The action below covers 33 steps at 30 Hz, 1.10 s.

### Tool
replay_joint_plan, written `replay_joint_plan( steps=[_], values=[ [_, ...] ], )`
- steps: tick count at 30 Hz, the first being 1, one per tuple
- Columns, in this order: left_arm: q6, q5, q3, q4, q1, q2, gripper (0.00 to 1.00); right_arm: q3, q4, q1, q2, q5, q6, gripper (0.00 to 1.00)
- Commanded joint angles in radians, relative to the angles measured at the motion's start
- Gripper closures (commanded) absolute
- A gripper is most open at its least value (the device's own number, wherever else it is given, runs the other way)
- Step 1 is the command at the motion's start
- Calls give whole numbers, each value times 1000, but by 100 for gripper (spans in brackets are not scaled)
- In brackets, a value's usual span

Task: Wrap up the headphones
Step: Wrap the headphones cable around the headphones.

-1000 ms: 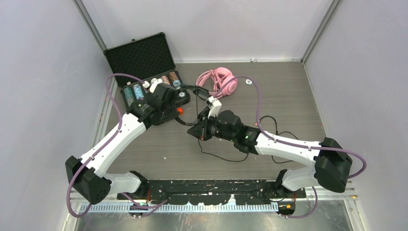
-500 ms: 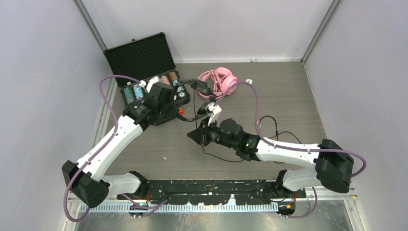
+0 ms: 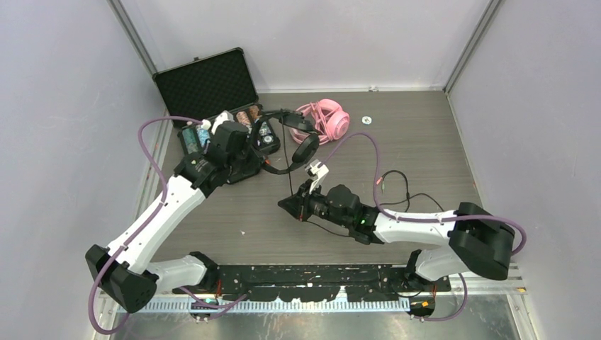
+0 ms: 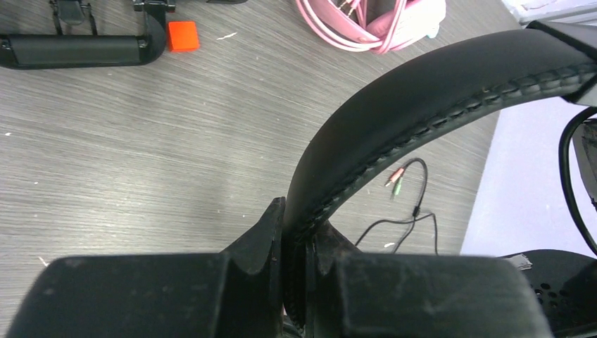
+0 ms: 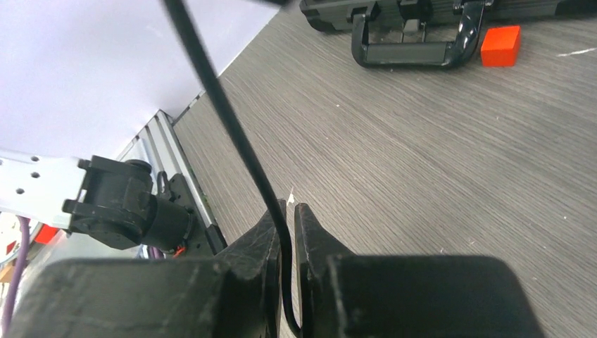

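You have: left tool (image 4: 285,211) gripping black headset (image 4: 422,105); right tool (image 5: 287,211) pinching its cable (image 5: 224,113); pink headset (image 3: 329,119) at twelve o'clock.

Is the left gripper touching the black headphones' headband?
Touching. The left wrist view shows the left gripper shut on the black headphones at the headband, no gap.

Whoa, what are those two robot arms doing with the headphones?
They are working on the black headphones. The left gripper is clamped on the headband and holds the headset up above the table. The right gripper pinches the thin black cable lower down, and the rest of that cable trails across the table. The pink headphones lie untouched at the far side, beside an open case.
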Motion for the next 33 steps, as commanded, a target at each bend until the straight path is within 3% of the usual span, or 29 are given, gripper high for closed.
replay_joint_plan(
  steps=[1,10,26,30,33],
  values=[
    [-50,48,16,113,11,-52,100,-30,148,7,36,21,-17,85],
    [-53,113,19,120,46,-94,100,-54,198,8,100,-57,-35,78],
    [-34,203,64,100,102,-115,100,-137,414,-9,288,-136,8,80],
    [-23,216,85,92,132,-120,100,-169,450,-10,307,-132,22,87],
    [-14,258,101,90,155,-120,100,-197,490,-11,310,-123,32,98]
  ],
)
